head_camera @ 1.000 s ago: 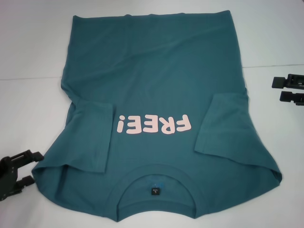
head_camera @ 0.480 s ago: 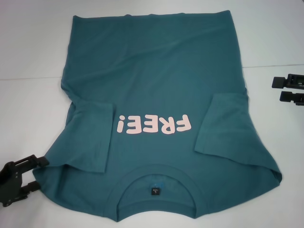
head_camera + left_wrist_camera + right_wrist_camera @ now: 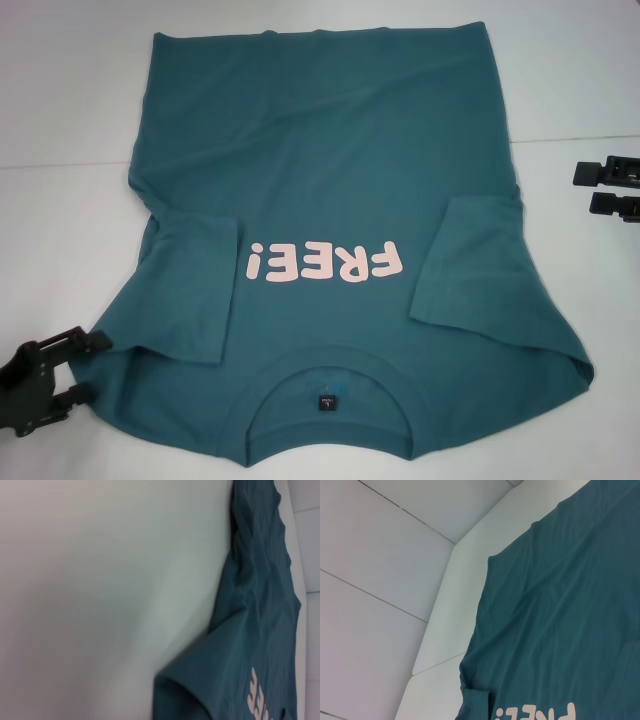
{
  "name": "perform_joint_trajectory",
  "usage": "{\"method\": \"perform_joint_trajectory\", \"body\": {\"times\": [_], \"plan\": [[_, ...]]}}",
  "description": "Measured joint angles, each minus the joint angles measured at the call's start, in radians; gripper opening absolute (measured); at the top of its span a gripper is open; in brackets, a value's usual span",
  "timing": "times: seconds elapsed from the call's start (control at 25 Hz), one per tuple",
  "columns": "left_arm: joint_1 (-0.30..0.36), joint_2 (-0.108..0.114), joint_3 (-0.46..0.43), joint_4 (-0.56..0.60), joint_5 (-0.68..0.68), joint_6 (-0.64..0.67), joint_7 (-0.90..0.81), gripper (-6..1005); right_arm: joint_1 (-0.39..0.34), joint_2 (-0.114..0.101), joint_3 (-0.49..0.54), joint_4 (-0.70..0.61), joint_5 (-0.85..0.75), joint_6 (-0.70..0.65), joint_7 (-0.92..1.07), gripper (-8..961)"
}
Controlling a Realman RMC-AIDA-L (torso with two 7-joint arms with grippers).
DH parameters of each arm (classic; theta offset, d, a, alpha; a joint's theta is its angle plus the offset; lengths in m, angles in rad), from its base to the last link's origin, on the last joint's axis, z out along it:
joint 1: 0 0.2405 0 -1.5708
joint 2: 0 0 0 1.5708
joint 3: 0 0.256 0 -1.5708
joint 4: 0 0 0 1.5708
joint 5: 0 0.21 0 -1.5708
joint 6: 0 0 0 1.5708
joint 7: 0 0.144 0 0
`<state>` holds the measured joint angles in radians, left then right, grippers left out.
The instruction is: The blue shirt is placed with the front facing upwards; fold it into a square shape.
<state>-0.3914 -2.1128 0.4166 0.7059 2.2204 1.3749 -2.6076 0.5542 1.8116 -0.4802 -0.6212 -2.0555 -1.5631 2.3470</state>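
The left hand is seen low at the near left of the counter, its two dark fingers spread apart and pointed at the shoulder edge of the blue shirt; the upper finger reaches the fabric's edge, though nothing is gripped between them; the right hand is found at the far right edge, well apart from the cloth, its two fingers likewise parted and holding nothing. The blue shirt is spread flat on the white counter, front upward, with the collar nearest the robot and the hem at the far side; both short sleeves are folded inward over the body; the pink "FREE!" print is read upside down between them; a small dark label is seen inside the neck opening; a faint seam is visible across the counter beside the shirt.
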Motion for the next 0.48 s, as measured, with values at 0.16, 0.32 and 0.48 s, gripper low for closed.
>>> {"method": "perform_joint_trajectory", "body": {"times": [0.16, 0.32, 0.48], "plan": [[-0.016, -0.003, 0.002, -0.010, 0.003, 0.004, 0.002, 825, 0.000, 0.000, 0.000, 0.000, 0.000, 0.000, 0.000, 817], [-0.013, -0.008, -0.003, 0.008, 0.001, 0.026, 0.001, 825, -0.001, -0.001, 0.002, 0.000, 0.000, 0.000, 0.000, 816], [0.013, -0.011, -0.024, 0.038, -0.002, 0.066, -0.006, 824, -0.001, -0.001, 0.003, 0.000, 0.000, 0.000, 0.000, 816]]}}
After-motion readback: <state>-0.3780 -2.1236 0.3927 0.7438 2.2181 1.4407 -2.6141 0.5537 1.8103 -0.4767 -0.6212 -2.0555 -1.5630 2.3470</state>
